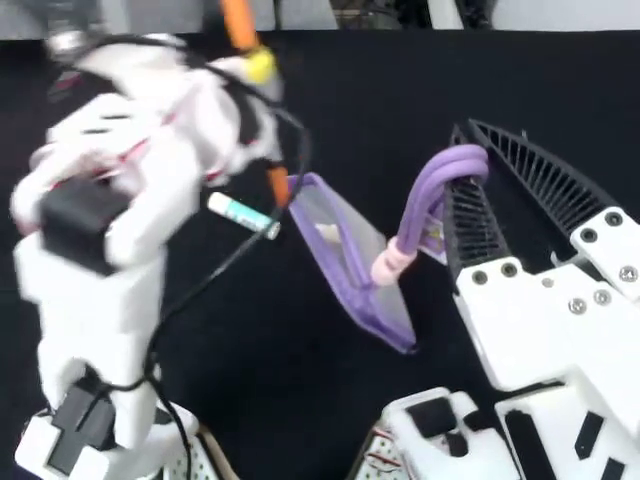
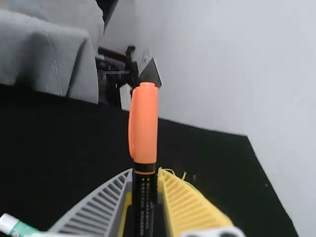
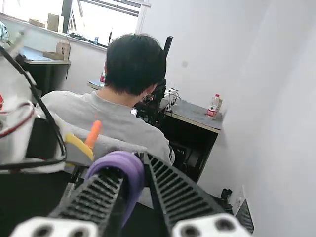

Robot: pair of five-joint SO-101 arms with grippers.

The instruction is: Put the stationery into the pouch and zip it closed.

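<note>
Black table (image 1: 400, 90); left jaws clamp marker (image 2: 143, 129) (right jaws: pouch loop (image 1: 440, 185)).

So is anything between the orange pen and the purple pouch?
Only a white and green stick, lying on the table beside the pouch on the left claw's side. The orange pen is gripped in that claw and could probably pass over it.

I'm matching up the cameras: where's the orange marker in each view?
High view: orange marker at the top edge.
Left wrist view: marker clamped in the left gripper.
Right wrist view: marker beyond the purple pouch strap.
Shared landmark: yellow finger beside it.
</note>
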